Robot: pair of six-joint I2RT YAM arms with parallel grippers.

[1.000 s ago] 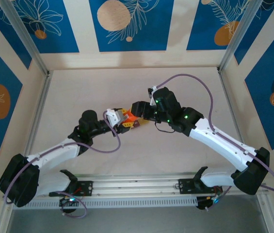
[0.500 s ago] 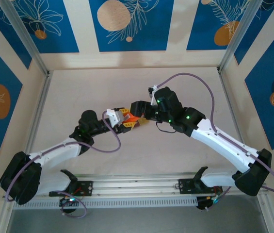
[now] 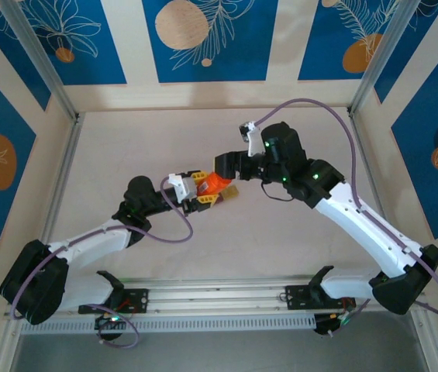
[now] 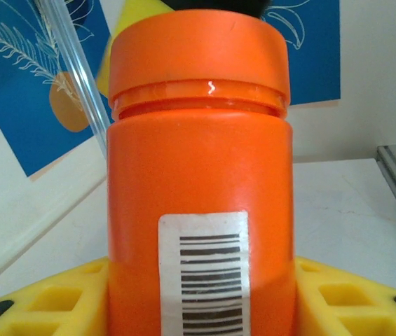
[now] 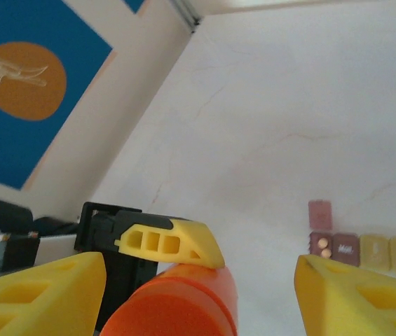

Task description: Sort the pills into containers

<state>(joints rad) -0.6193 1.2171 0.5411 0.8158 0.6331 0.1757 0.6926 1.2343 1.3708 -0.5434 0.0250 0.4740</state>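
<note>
**A:** Top external view first: what is the left claw (image 3: 203, 189) doing at the middle of the frame?

**B:** It is clamped on the orange bottle (image 4: 201, 175). In the left wrist view its yellow fingers (image 4: 82, 311) sit in the bottom corners, pressing the bottle's body from both sides. The cap (image 4: 198, 52) is on and the barcode label faces the lens. I reckon the claw serves as a vice, so that the lid can be twisted without the bottle turning.

**A:** And the right claw (image 3: 225, 166)?

**B:** It is spread wide and holds nothing. In its wrist view the two yellow fingers sit at lower left and lower right. The orange cap lies low in the centre between them, with a gap on each side. It looks lined up to close on the cap, though that is my judgement.

**A:** Where are the containers (image 5: 357, 249)?

**B:** They are on the worktop (image 3: 203, 132), at the lower right of the right wrist view. They form a row of little square cells, reddish-brown toward the left and tan toward the right, near the bottle but apart from both claws. Two pale specks lie in the leftmost cell, too small to call pills.

**A:** So how far along is the sorting?

**B:** I'd say it is barely begun, since the lid is still on.
</note>
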